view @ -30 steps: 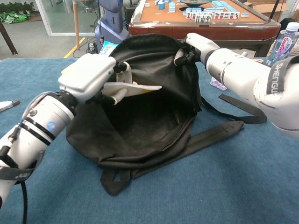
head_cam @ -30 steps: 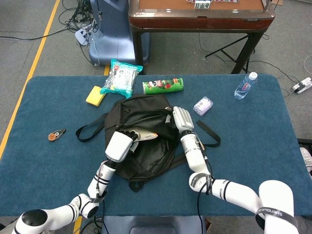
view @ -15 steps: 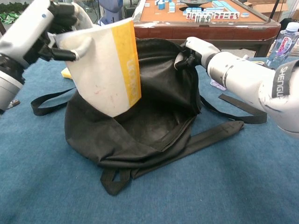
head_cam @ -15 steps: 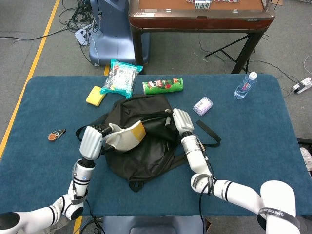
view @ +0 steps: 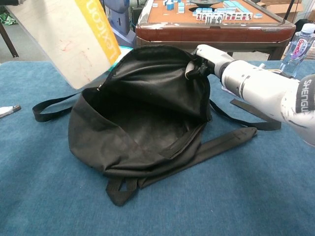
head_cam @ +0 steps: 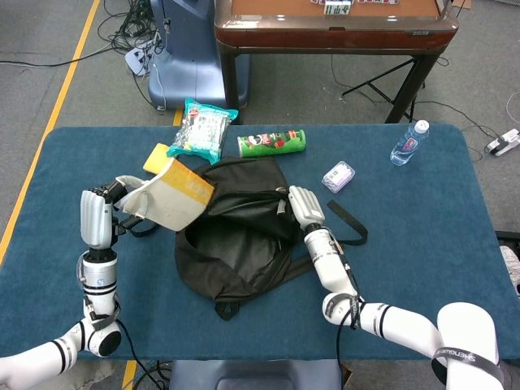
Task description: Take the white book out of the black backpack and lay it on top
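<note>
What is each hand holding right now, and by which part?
The left hand holds the white book by its left edge; the right hand grips the black backpack at its opening rim.

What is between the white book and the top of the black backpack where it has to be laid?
Nothing visible. The left hand holds the white book in the air left of the black backpack; the right hand grips the bag's opening edge.

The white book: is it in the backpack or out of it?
Out. The left hand holds the white book beside the black backpack.
</note>
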Available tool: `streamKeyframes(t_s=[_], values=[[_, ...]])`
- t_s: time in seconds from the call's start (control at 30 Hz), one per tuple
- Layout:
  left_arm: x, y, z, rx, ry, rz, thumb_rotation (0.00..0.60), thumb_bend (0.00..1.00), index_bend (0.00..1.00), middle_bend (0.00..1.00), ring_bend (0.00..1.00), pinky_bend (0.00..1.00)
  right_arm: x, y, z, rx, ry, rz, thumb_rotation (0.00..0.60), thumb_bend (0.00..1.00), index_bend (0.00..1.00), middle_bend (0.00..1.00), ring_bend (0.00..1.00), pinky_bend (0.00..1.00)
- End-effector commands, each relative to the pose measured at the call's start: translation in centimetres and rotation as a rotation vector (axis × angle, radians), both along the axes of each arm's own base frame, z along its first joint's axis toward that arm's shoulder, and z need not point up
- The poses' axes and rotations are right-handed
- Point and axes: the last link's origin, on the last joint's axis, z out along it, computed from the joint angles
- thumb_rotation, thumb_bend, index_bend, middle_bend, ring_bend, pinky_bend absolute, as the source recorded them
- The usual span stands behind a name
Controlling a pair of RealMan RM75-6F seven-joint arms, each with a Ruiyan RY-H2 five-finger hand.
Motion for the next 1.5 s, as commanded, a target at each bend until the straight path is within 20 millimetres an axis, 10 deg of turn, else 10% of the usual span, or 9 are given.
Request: streamKeyframes(t_s=[0.03,0.33,0.63,1.13,1.33,1.5], values=[[-1.4,0.8,0.7,0.016,0.042,0.071,0.600,0.47,0.70,0.80,0.76,0.83,-0.2,0.3,-0.2,0.013,0.004,0.008,0.600,0.81,0.68,0.44,0.38,0.46],[-3.6,1.8,1.5,0.057,0.126,0.139,0.600,0.47,0.69,0.79,0.76,0.83,0.6,4.0,-1.8,0.152,0.064,0.144,0.600,0.66,0.63,0.38,0.37,0.46],[-3.6,2.3,1.0,0.064,0.174,0.147,0.600,0.47,0.68,0.79,0.76,0.83,0.8,7.8,-1.1,0.291,0.145,0.254,0.600,0.07,0.05,0.10,0.11,0.25],[0.4,-0.5,-5.6,-0.275,0.343,0.034,0.598,0.37,0.54,0.69,0.65,0.81,-0.6,9.3,8.1,0.077,0.064,0.276,0.600,0.05,0.00,0.08,0.05,0.11],[1.4,-1.9,-4.8,-0.532,0.324,0.092,0.244,0.17,0.22,0.40,0.42,0.58,-2.7,8.8,10.6,0.021,0.101,0.223,0.600,0.05,0.00,0.09,0.05,0.11],[0.7,-2.6,-3.2,-0.603,0.265,0.131,0.088,0.17,0.12,0.35,0.38,0.47,-4.3,8.6,12.4,-0.019,0.118,0.184,0.600,0.05,0.00,0.10,0.05,0.11]])
